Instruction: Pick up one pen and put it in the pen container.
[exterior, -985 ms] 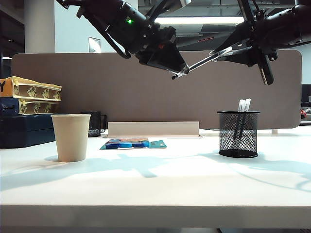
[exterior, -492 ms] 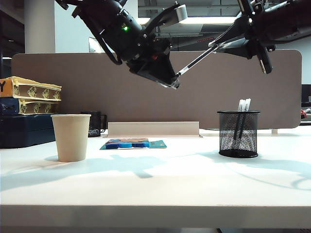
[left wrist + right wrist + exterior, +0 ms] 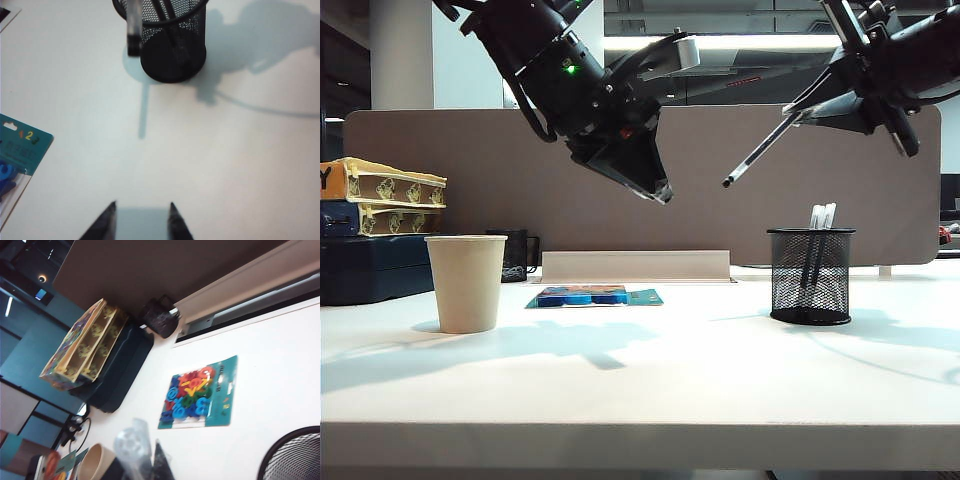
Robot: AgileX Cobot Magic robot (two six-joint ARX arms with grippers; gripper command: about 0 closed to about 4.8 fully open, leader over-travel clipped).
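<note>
The right pincer (image 3: pixel 820 103), clamped on the pen (image 3: pixel 760 152), hung high above the pen container (image 3: pixel 810 275) near the tabletop's (image 3: pixel 650 380) right edge; it should tip the slim clear pen upright over the black mesh rim before lowering. The left pincer (image 3: pixel 655 185) hung empty, jaws apart.

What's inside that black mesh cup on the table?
The pen container already holds a few pens, their pale tops poking above the rim. Through the mesh their barrels show dimly; the bottom is hidden. The right end effector holds another pen above.
</note>
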